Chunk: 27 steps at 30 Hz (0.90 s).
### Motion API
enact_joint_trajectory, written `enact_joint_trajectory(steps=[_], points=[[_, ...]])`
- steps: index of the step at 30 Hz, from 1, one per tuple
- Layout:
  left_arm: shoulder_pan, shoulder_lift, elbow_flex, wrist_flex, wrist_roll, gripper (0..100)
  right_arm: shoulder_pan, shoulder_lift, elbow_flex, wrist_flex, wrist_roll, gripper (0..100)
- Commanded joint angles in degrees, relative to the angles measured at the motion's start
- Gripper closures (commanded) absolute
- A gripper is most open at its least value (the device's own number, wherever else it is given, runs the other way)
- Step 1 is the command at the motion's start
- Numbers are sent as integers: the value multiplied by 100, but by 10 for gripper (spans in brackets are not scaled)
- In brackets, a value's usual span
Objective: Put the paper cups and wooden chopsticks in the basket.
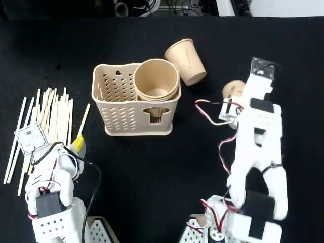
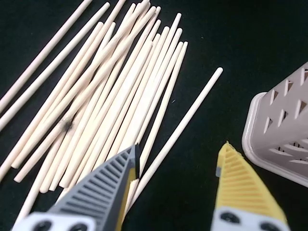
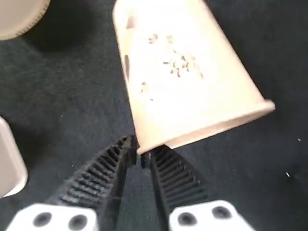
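Observation:
A beige slotted basket (image 1: 126, 109) stands mid-table with stacked paper cups (image 1: 156, 81) in one end. Another paper cup (image 1: 186, 61) lies on its side behind it. My right gripper (image 3: 141, 155) is shut on the rim of a third paper cup (image 3: 178, 82), which peeks out beside the right arm (image 1: 233, 90). Wooden chopsticks (image 1: 48, 114) lie in a loose pile at the left. My left gripper (image 2: 180, 147) is open just above a single stray chopstick (image 2: 185, 115) at the pile's edge (image 2: 110, 86), near the basket's corner (image 2: 281, 134).
The black tabletop has bare room in front of the basket and between the two arms. The lying cup (image 3: 17, 17) and the basket's edge (image 3: 8, 166) are close to the held cup. Cables trail from both arms.

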Motion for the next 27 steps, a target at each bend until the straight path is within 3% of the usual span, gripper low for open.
enact_joint_trajectory(steps=[1, 7, 12, 19, 27], points=[[75, -35, -31, -105, -88, 734, -26, -857, -356, 308, -9, 987], [75, -35, -31, -105, -88, 734, -53, -2431, -734, 1266, 589, 987], [75, -35, -31, -105, -88, 734, -79, -3081, -2132, 2585, 1196, 987], [75, -35, -31, -105, -88, 734, -1055, -2281, -5516, 4431, 2180, 987], [75, -35, -31, -105, -97, 734, -2154, -637, -6941, 4527, 2576, 987]])
